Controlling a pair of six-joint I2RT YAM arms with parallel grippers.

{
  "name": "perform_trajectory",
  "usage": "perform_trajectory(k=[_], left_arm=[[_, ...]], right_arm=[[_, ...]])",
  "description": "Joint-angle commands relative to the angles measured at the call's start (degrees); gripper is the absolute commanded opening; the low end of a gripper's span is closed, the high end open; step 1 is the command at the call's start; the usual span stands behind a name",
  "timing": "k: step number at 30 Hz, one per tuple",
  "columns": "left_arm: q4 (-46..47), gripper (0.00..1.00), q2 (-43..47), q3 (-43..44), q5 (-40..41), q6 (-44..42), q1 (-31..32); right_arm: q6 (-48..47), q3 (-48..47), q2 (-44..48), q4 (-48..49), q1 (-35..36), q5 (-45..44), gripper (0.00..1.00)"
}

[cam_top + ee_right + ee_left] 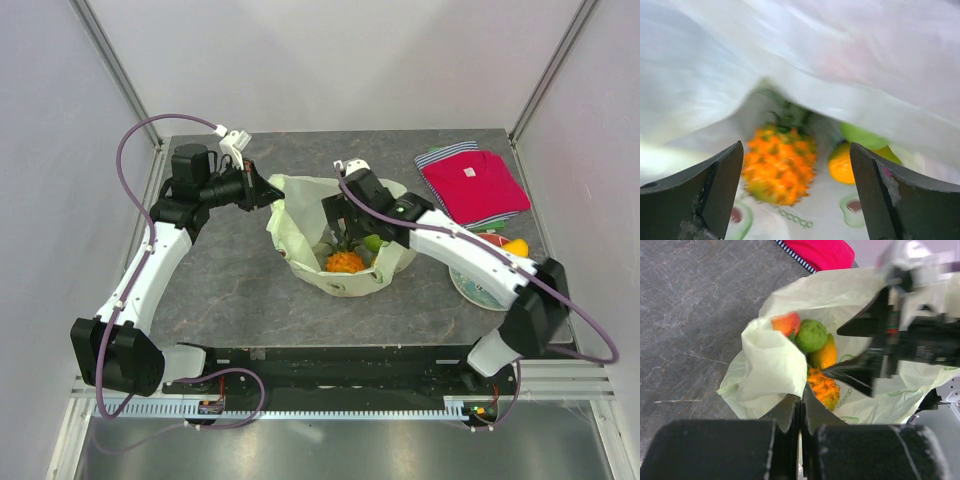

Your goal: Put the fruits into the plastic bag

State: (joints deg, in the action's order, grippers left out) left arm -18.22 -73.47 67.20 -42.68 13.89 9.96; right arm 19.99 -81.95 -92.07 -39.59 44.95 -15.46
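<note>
**Top view.** One plastic bag point(300, 222) sits at the middle of the table point(220, 270), its mouth open upward. The left gripper point(272, 192) is at the bag's left rim, jaws together on the film. The right gripper point(343, 228) reaches down into the mouth. Two fruits show inside from here: one orange pineapple point(345, 262) and one green fruit point(372, 243) just beside it. To the right, one round plate point(470, 290) lies partly under the right arm, with two pieces on it: one yellow piece point(515, 246) and one red piece point(490, 240). One red shirt point(472, 183) lies behind the plate.

**Left wrist view.** The two fingers point(787, 412) are pressed together, pinching a fold of the bag's rim. Four fruits lie inside the bag, packed close: one peach point(787, 322), the green fruit, one yellow-orange fruit point(825, 355) and the pineapple. The dark right gripper hangs over them from the right. A corner of the red shirt shows at the top.

**Right wrist view.** The two fingers point(715, 195) stand wide apart with nothing between them. Under a drooping fold of bag film, three fruits are visible, blurred: the pineapple just right of the left finger, the yellow-orange fruit, and the green fruit partly hidden behind it.
</note>
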Motion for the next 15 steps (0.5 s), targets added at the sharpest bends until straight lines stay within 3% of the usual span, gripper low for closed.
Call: perform_trajectory(k=[1, 5, 12, 15], left_arm=[[1.87, 0.02, 0.17, 0.04, -1.62, 0.08, -0.38], [1.78, 0.02, 0.08, -0.05, -1.62, 0.09, -0.38], [1.87, 0.02, 0.0, -0.05, -1.62, 0.08, -0.38], [1.87, 0.02, -0.09, -0.05, -1.62, 0.08, -0.38]], right_arm=[[-3.28, 5.2, 11.11, 14.7, 0.05, 10.96, 0.94], [-6.01, 9.44, 16.92, 23.84, 0.05, 24.64, 0.93], [-3.3, 8.3, 16.57, 27.1, 0.05, 36.0, 0.93], [0.12, 10.75, 19.02, 36.75, 0.05, 40.14, 0.93]])
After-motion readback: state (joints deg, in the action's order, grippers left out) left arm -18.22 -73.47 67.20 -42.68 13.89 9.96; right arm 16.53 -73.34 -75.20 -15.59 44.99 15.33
